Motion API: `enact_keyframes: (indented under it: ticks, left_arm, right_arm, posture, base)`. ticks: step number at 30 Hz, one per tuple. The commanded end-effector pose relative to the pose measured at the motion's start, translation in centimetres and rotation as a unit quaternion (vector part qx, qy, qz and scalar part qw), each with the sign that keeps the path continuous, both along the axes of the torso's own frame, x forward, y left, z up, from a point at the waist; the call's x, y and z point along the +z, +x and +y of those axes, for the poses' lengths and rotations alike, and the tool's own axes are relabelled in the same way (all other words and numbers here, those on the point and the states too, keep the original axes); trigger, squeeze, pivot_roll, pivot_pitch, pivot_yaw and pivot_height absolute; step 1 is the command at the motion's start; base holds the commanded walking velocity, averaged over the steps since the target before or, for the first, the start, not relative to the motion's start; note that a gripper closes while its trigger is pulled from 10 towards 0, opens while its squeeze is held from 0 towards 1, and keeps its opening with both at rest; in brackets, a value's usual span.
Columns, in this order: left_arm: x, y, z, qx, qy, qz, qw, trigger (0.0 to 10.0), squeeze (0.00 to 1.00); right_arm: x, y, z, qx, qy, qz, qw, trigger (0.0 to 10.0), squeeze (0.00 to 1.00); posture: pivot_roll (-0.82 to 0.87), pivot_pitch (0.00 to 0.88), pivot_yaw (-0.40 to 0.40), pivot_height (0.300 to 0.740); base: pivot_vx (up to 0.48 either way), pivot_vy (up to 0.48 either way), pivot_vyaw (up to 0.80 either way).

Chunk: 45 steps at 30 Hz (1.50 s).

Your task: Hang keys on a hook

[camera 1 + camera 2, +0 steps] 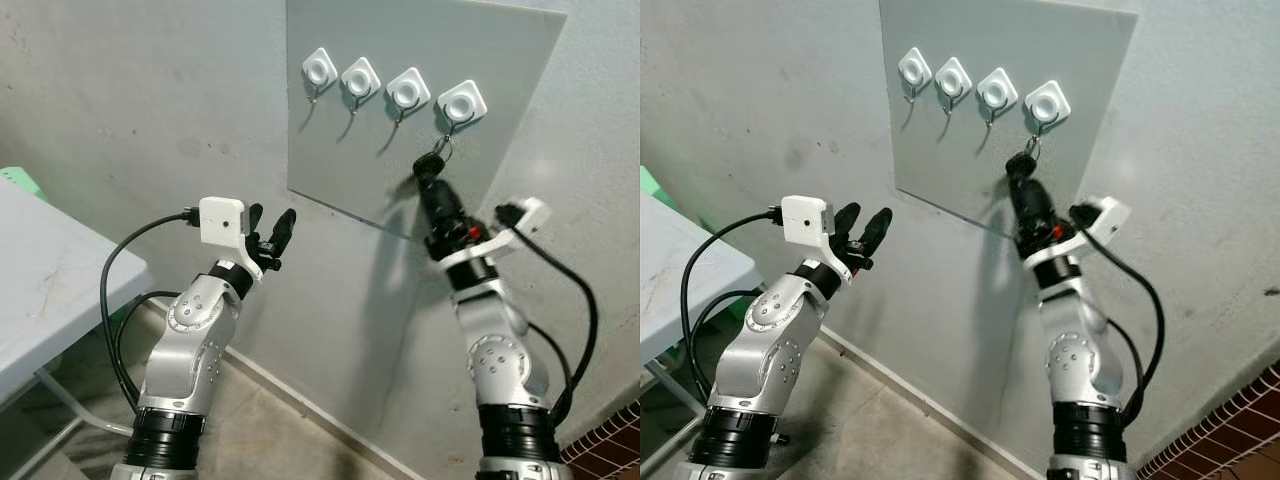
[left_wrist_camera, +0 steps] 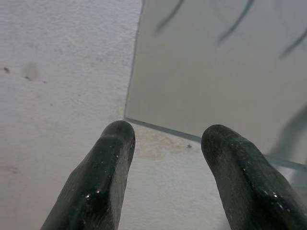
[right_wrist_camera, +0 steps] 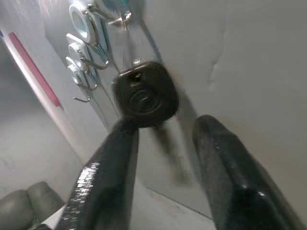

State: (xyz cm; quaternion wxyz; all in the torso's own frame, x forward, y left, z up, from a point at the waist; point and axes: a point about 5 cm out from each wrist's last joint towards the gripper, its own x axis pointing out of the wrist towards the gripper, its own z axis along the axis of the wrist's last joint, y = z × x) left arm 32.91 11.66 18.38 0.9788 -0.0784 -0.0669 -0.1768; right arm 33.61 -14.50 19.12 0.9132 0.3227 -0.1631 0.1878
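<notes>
While the black key (image 3: 145, 94) hangs by its ring from the rightmost hook (image 1: 461, 103) on the grey panel (image 1: 500, 60), the right tool (image 3: 165, 139), fingers spread and seemingly brushing it, could knock it off when withdrawing; the left tool (image 1: 272, 232) hovers open.

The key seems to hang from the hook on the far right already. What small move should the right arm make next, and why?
Probably draw the right gripper straight back, down from the board. The key hangs from the rightmost hook, and the jaws stand open, one finger beside it.
</notes>
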Motion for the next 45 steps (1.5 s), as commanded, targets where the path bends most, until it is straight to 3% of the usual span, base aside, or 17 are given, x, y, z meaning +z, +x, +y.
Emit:
enact_keyframes:
  ticks: [1, 3, 5, 11, 14, 19, 24, 27, 35, 39, 40, 45]
  left_arm:
    - [0.1, 0.2, 0.1, 0.003, 0.004, -0.001, 1.0, 10.0, 0.0]
    - [0.1, 0.2, 0.1, 0.004, 0.004, -0.001, 1.0, 10.0, 0.0]
    - [0.0, 0.2, 0.1, 0.005, 0.004, -0.001, 1.0, 10.0, 0.0]
    - [-0.4, 0.2, 0.3, 0.015, 0.002, 0.004, 1.0, 10.0, 0.0]
    - [-1.5, 0.1, 0.7, 0.03, -0.011, 0.019, 0.999, 10.0, 0.0]
    - [-4.0, -0.4, 1.5, 0.053, 0.001, 0.044, 0.998, 10.0, 0.0]
    - [-6.6, -0.9, 2.6, 0.08, -0.042, 0.088, 0.992, 10.0, 0.0]
    - [-7.4, -1.1, 2.8, 0.086, -0.026, 0.088, 0.992, 10.0, 0.0]
    - [-10.0, -1.8, 3.5, 0.103, -0.018, 0.116, 0.988, 10.0, 0.0]
    - [-10.5, -1.9, 3.7, 0.104, -0.026, 0.124, 0.986, 10.0, 0.0]
    - [-11.1, -1.9, 4.1, 0.101, -0.045, 0.135, 0.985, 10.0, 0.0]
    - [-12.4, -2.1, 4.7, 0.108, -0.038, 0.155, 0.981, 10.0, 0.0]
  right_arm:
    - [0.5, 0.1, 0.0, -0.007, -0.011, -0.016, 1.0, 10.0, 1.0]
    - [0.7, 0.1, -0.1, -0.012, -0.017, -0.022, 1.0, 10.0, 1.0]
    - [0.5, 0.0, 0.3, -0.011, -0.06, -0.03, 0.998, 10.0, 1.0]
    - [-0.5, -0.3, 0.8, 0.0, -0.079, -0.019, 0.997, 10.0, 1.0]
    - [-2.1, -0.7, 0.6, -0.002, -0.098, -0.001, 0.995, 10.0, 1.0]
    - [-4.4, -1.4, 0.4, -0.017, -0.128, 0.029, 0.991, 10.0, 1.0]
    - [-7.2, -2.2, -0.2, -0.041, -0.168, 0.075, 0.982, 10.0, 1.0]
    - [-8.2, -2.6, -0.6, -0.051, -0.175, 0.092, 0.979, 10.0, 1.0]
    - [-11.6, -4.2, -2.5, -0.114, -0.225, 0.154, 0.955, 10.0, 1.0]
    - [-12.5, -4.6, -3.0, -0.128, -0.233, 0.17, 0.949, 10.0, 1.0]
    - [-13.3, -5.1, -3.3, -0.139, -0.242, 0.185, 0.942, 10.0, 1.0]
    - [-14.5, -5.7, -3.6, -0.152, -0.267, 0.203, 0.93, 10.0, 1.0]
  posture:
    - [0.2, 0.0, -0.007, 0.74]
    - [0.2, 0.0, -0.007, 0.74]
    - [0.2, 0.0, -0.007, 0.74]
    - [0.2, 0.0, -0.008, 0.74]
    - [0.2, 0.0, -0.008, 0.74]
    - [0.19, 0.0, -0.003, 0.74]
    - [0.18, 0.0, 0.008, 0.74]
    - [0.18, 0.0, 0.008, 0.74]
    - [0.15, 0.0, 0.029, 0.74]
    - [0.14, 0.0, 0.034, 0.74]
    - [0.14, 0.0, 0.037, 0.74]
    - [0.13, 0.0, 0.041, 0.74]
  base:
    - [0.0, 0.0, 0.0]
    - [0.0, 0.0, 0.0]
    - [0.0, 0.0, 0.0]
    - [0.0, 0.0, 0.0]
    - [0.0, 0.0, 0.0]
    - [0.0, 0.0, 0.0]
    - [0.0, 0.0, 0.0]
    - [0.0, 0.0, 0.0]
    - [0.0, 0.0, 0.0]
    - [0.0, 0.0, 0.0]
    - [0.0, 0.0, 0.0]
    - [0.0, 0.0, 0.0]
